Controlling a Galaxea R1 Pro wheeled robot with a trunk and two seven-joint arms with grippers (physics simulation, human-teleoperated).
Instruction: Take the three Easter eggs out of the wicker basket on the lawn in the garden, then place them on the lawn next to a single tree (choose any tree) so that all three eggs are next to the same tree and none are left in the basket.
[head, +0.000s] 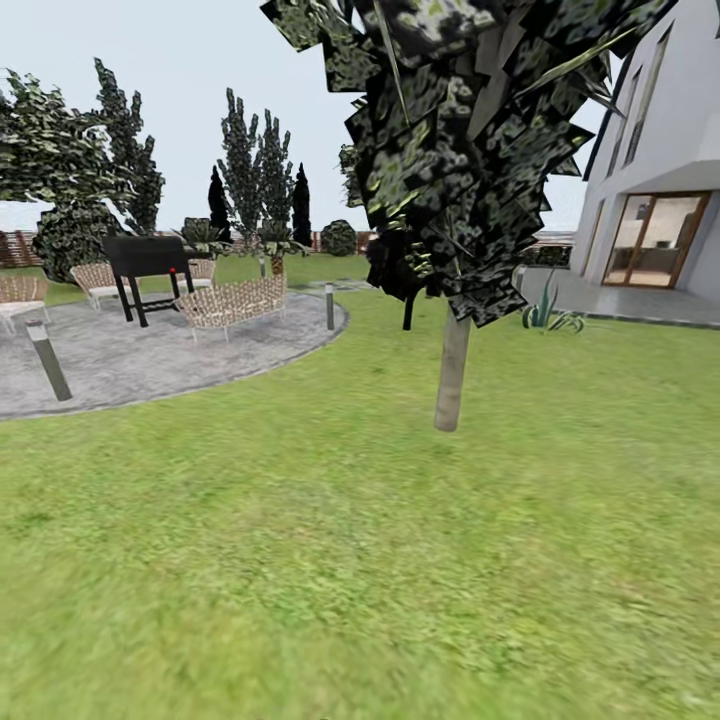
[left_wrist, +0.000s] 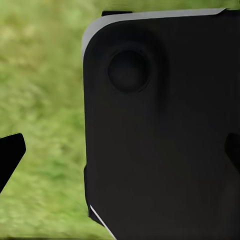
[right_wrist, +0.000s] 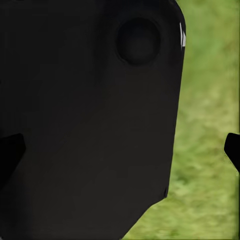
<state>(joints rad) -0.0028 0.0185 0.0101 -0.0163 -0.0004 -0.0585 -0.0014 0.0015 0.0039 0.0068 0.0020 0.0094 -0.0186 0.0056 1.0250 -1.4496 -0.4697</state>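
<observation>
Green lawn (head: 400, 560) is seen around a pale-trunked tree (head: 452, 375), while eggs and basket are not seen (rounded, smooth eggs are judged light and slippery, best clasped across the middle). Fingertips of each gripper stand spread wide with nothing between them; no writing is legible.
</observation>
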